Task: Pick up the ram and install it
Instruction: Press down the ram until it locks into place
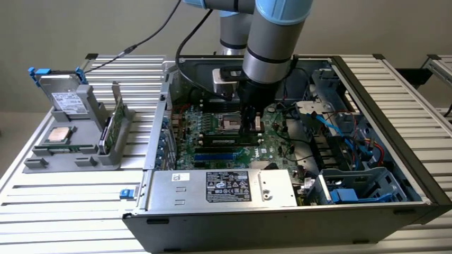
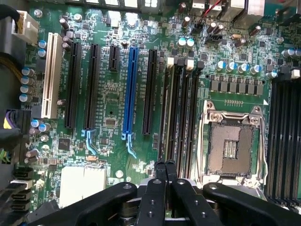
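In the exterior view, an open computer case (image 1: 416, 174) lay on a slatted metal table (image 1: 63, 211), and the arm (image 1: 272, 47), its upper part cut off by the picture's edge, reached down into it and hid part of the motherboard (image 1: 211, 124) behind it. The gripper (image 1: 249, 127) hung with its fingers pressed together, holding nothing. Its tips stood just over the end of the ram (image 1: 224, 141) nearer the exterior view's right. The ram lay as a dark strip in a slot on the board, but whether the tips touched it could not be made out. A silver box (image 1: 211, 185) with a label covered the near edge of the board. Outside the case, toward the exterior view's left, a grey holder (image 1: 78, 153) carried a square silver chip (image 1: 59, 135) and an upright green card (image 1: 121, 114); a thinner strip beside the card was too indistinct to name. In the wrist view, the gripper (image 2: 164, 164) showed its two fingers meeting with no gap, its body cut off by the picture's edge. They pointed at a row of long black slots (image 2: 181, 108) between a blue slot (image 2: 130, 89) and the open processor socket (image 2: 231, 146). Seen edge-on, the ram was hard to tell from the slots.
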Motion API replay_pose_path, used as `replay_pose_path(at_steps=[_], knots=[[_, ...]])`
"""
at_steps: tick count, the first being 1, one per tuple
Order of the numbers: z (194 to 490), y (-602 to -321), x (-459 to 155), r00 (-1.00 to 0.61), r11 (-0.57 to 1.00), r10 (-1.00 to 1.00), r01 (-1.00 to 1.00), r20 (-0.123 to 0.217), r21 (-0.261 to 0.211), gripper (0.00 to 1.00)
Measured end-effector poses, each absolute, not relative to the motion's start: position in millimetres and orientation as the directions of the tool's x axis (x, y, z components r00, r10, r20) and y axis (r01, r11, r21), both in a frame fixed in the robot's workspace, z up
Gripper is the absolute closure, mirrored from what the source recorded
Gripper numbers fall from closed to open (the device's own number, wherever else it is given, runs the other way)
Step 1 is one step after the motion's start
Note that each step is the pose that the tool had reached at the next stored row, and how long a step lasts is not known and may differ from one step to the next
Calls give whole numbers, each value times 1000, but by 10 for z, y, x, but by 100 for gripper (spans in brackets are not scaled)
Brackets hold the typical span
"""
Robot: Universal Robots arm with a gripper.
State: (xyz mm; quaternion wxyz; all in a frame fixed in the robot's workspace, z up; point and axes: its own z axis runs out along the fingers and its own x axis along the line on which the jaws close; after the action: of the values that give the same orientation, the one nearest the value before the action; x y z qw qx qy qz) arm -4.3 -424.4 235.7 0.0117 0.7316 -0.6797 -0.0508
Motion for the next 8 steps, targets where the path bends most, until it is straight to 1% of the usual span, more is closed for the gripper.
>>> replay_pose_path(at_steps=[8], knots=[[2357,-4245,-152,71,-76,-996,-993,-58,86,90]])
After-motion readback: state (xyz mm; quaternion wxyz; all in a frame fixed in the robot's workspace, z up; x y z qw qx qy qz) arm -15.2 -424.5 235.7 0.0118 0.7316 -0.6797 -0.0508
